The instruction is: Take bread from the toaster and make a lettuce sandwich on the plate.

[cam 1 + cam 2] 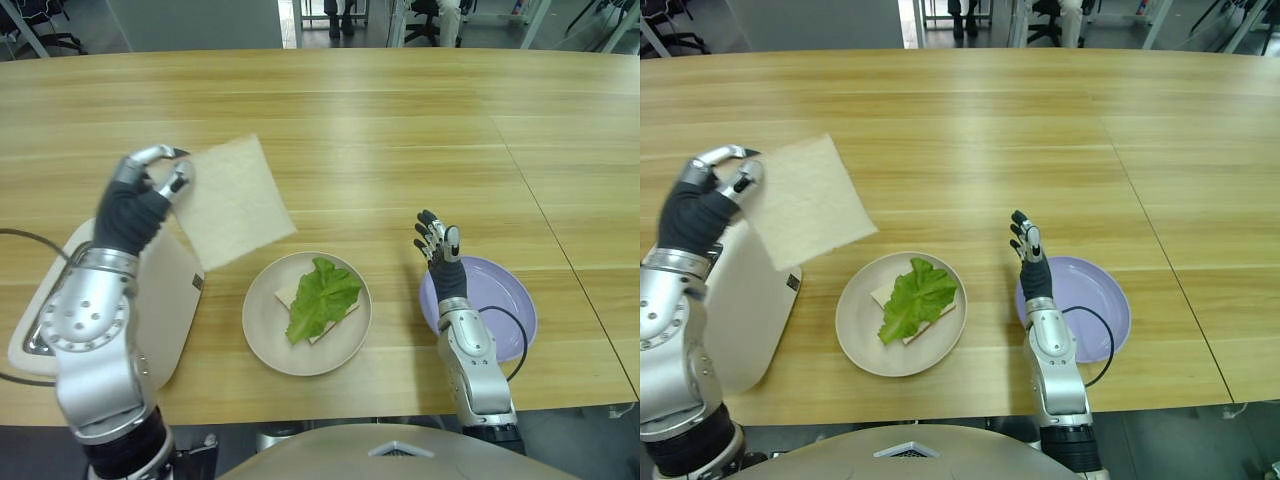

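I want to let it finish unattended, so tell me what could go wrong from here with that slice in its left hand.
1. The left hand grips the bread slice only by one edge, with most of it sticking out free; it might slip or tear while carried.
2. The lettuce lies skewed across the lower slice on the plate, overhanging it, so the top slice could land crooked or push the leaf off.

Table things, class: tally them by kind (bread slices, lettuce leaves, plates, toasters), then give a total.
Bread slices: 2, the held slice in the left hand and the plated slice
Lettuce leaves: 1, the lettuce
Plates: 2, the beige plate and the purple plate
Toasters: 1, the toaster
Total: 6
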